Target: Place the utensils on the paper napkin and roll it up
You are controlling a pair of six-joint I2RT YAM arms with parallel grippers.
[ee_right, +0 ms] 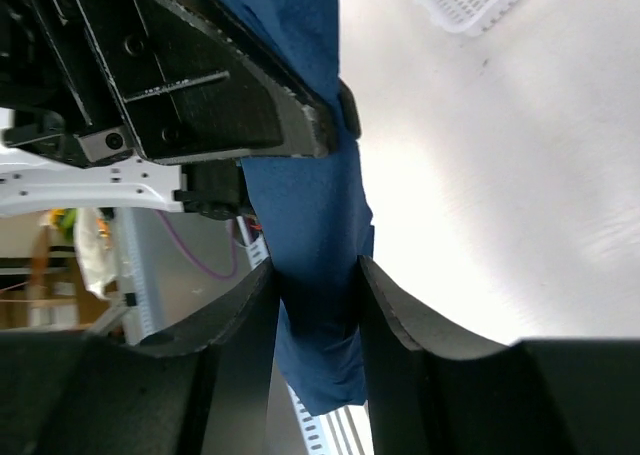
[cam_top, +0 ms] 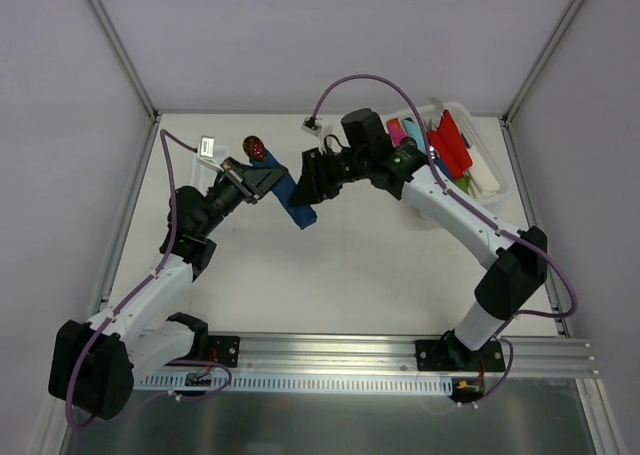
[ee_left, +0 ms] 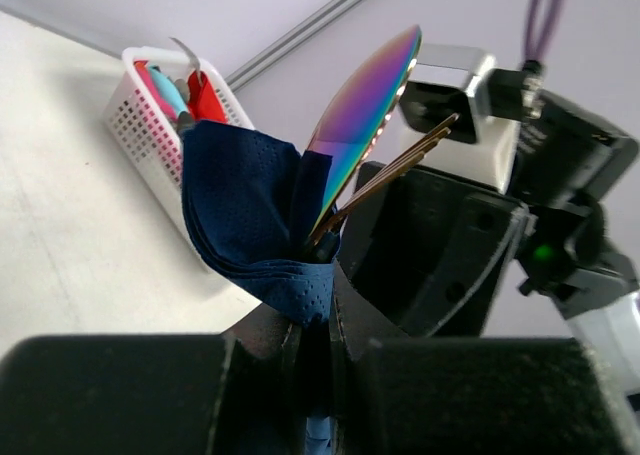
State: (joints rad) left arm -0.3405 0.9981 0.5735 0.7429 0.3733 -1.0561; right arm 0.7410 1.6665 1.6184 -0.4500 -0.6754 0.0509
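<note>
The navy paper napkin [cam_top: 297, 203] is rolled into a bundle and held above the table between both grippers. The utensils stick out of its upper end: a reddish rounded head [cam_top: 255, 147] in the top view, an iridescent spoon head [ee_left: 365, 115] and slim copper handles in the left wrist view. My left gripper [ee_left: 318, 305] is shut on the napkin [ee_left: 250, 205] near that end. My right gripper [ee_right: 318, 295] is part open around the napkin [ee_right: 310, 205] near its lower end, with the left gripper's fingers [ee_right: 220, 85] just beyond.
A white perforated basket [cam_top: 487, 187] with pink, red, blue and white plastic items [cam_top: 445, 145] stands at the back right; it also shows in the left wrist view [ee_left: 140, 135]. A small white object [cam_top: 208, 147] lies at the back left.
</note>
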